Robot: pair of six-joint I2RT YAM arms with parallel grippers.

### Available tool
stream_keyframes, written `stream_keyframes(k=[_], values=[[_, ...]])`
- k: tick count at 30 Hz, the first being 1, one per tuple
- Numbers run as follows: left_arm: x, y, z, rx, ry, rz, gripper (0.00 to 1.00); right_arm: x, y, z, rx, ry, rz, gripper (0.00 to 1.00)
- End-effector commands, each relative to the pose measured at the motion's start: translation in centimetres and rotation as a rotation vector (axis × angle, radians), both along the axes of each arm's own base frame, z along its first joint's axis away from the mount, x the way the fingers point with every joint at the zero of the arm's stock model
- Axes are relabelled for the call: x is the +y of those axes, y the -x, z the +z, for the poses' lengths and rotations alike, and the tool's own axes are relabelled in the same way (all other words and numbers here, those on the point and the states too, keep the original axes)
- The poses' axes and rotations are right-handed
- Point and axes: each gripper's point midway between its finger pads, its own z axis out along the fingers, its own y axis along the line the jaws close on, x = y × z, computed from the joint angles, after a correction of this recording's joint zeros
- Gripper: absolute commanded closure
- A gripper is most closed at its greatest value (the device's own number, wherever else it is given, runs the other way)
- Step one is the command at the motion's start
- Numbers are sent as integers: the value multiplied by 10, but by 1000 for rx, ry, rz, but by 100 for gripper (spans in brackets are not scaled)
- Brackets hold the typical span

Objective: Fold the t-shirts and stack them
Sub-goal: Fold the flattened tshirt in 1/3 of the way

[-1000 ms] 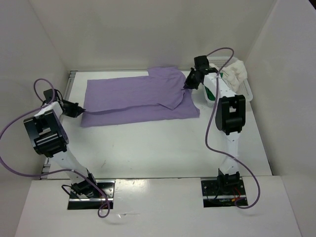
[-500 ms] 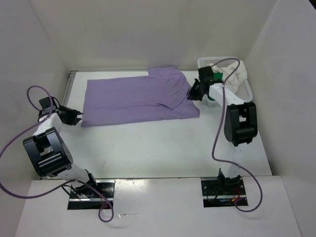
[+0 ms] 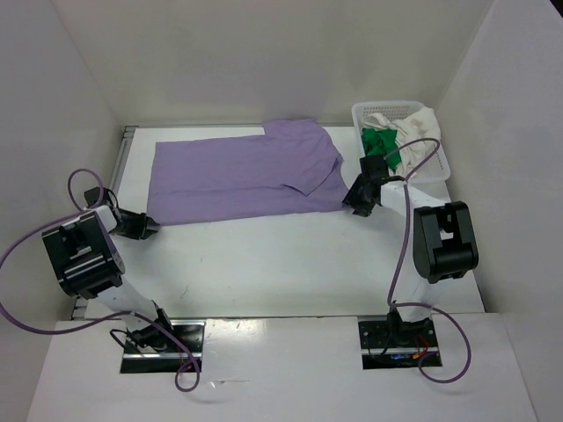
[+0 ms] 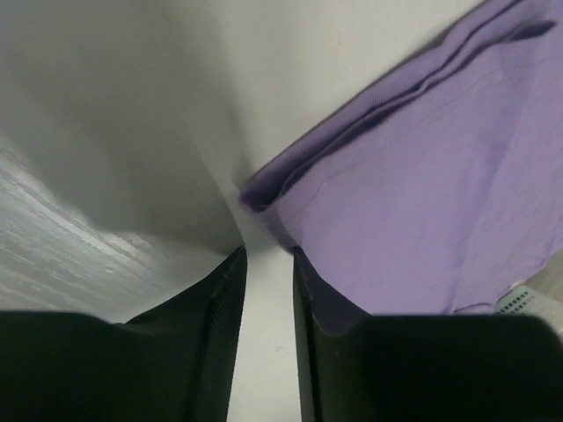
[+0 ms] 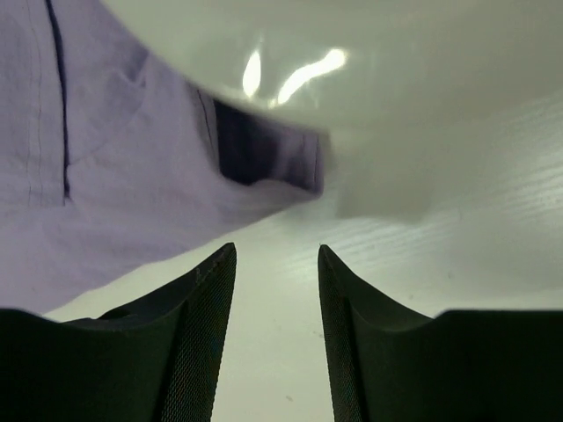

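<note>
A lavender-purple t-shirt lies folded across the back of the table, one sleeve turned over its right part. My left gripper sits low at the shirt's near left corner, its jaws a narrow gap apart with bare table between them. My right gripper is low at the shirt's near right corner, open, nothing between its fingers. A green t-shirt and a creamy white t-shirt lie bunched in the basket.
A white mesh basket stands at the back right, against the right wall. White walls close in the table on the left, back and right. A metal strip runs along the table's left edge.
Both arms drew back toward the near side and dropped to the table. The right gripper let go of the shirt's right edge and opened. The left gripper opened a little.
</note>
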Motion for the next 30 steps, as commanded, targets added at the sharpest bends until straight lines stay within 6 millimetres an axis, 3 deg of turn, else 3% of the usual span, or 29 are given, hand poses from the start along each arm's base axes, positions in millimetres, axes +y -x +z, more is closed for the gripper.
stream_keyframes(k=[1, 6, 10, 11, 12, 18, 19, 21, 22, 25, 28, 30], values=[[10, -16, 4, -43, -14, -2, 68, -7, -31, 3, -98, 24, -45, 52], [7, -18, 0, -34, -8, -11, 84, 3, -51, -1, -124, 17, -62, 52], [11, -17, 0, -23, -30, -11, 97, 19, -48, -12, -107, 34, -48, 77], [12, -14, -2, -7, -33, -6, 100, 16, -48, -9, -110, 43, -69, 87], [13, -17, 1, -15, -38, -6, 100, 15, -46, -6, -108, 44, -69, 90], [15, -3, 0, -1, -40, -2, 100, 12, 3, -6, -32, 32, -80, 98], [14, 6, -4, 20, -27, 11, 100, 8, 22, -18, 14, 39, -88, 98], [11, 16, -2, 24, -16, 8, 100, 4, 42, -16, 38, 13, -99, 98], [11, 26, -4, 42, -15, 0, 100, 6, 66, -27, 92, -14, -93, 98], [-2, 61, -7, 96, 23, -1, 100, 3, 94, -14, 102, -83, -126, 98], [-4, 79, -1, 112, 35, -4, 100, -9, 115, 1, 94, -99, -157, 98], [-9, 93, 8, 118, 41, -16, 100, -2, 122, 14, 74, -156, -153, 98]])
